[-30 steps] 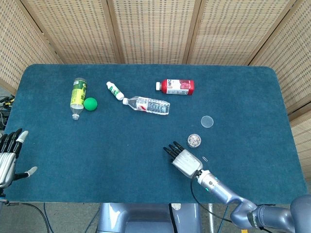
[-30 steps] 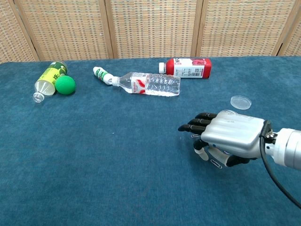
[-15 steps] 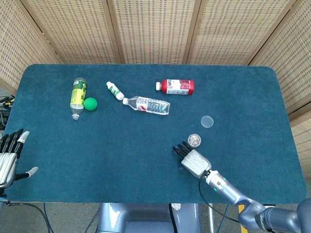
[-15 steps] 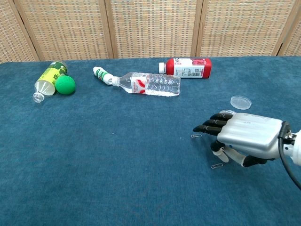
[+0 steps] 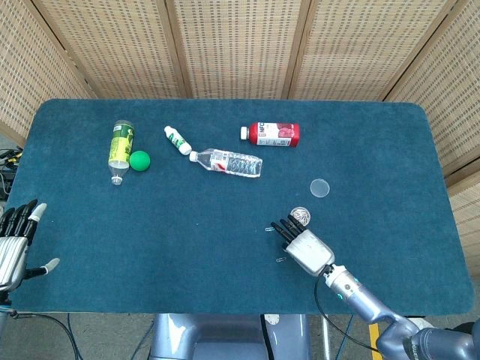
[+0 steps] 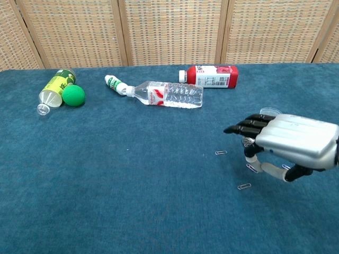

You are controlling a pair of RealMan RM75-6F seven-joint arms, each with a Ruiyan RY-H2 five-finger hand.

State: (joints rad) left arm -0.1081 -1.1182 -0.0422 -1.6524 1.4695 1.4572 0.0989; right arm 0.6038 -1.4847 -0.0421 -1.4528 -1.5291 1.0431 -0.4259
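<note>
R hand hovers palm-down, three fingers straight, index bent toward thumb, holding nothing | over small silver wire paperclips on blue felt table | L hand spread, idle at edge

The right hand hovers palm down just above the table, three fingers stretched forward and close together, index finger bent down toward the thumb beneath, holding nothing. The left hand hovers above the table's near left edge, fingers apart, thumb out, empty.

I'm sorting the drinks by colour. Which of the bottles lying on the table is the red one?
The red juice bottle with the white cap, lying farthest back near the screen. The clear water bottle, the green-labelled bottle and the small white bottle are not red.
</note>
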